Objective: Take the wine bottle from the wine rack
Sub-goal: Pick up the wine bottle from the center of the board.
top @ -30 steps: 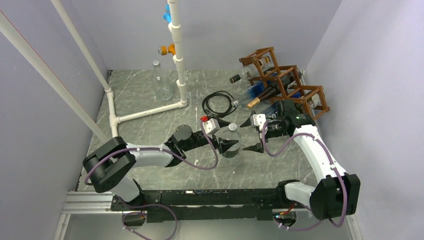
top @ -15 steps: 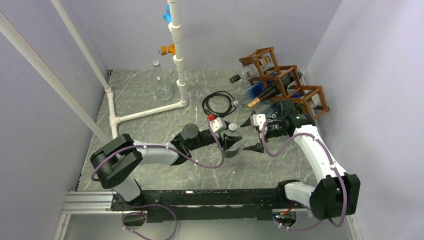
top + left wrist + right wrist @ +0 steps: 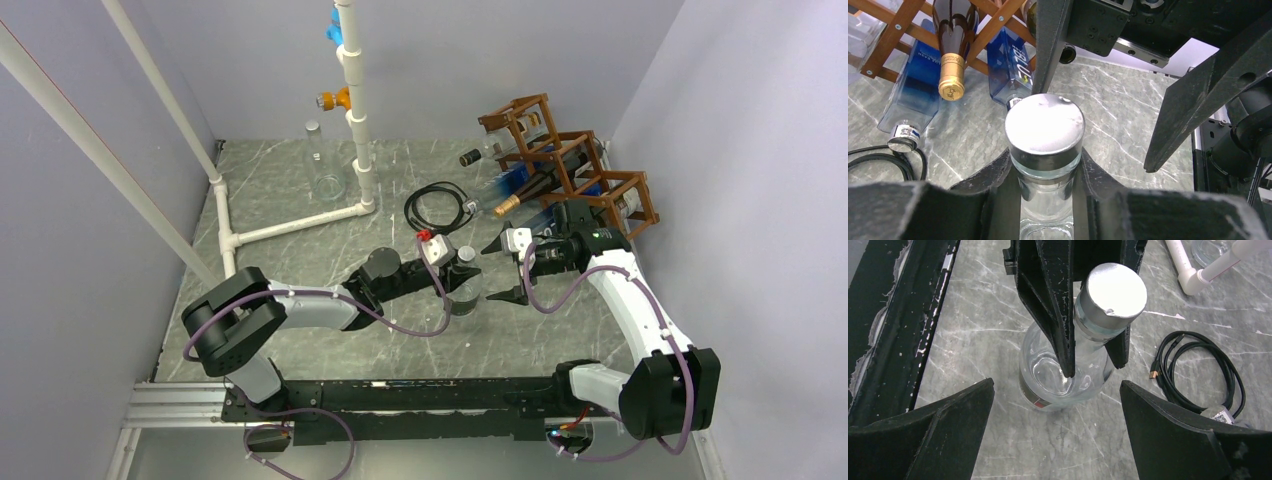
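Left gripper [image 3: 460,268] clamped on neck of clear bottle [image 3: 1044,125], upright on bench [image 3: 300,190]. Right gripper [image 3: 486,274] wide open just beside it, not touching. Far right: rack [image 3: 889,36]; dark gold-capped wine bottle [image 3: 951,70] lies in it.

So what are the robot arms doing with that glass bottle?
The left gripper has its jaws shut on the neck of a clear bottle that stands upright on the table. The right gripper hangs beside it with jaws wide open, holding nothing. Other bottles lie in the wine rack behind.
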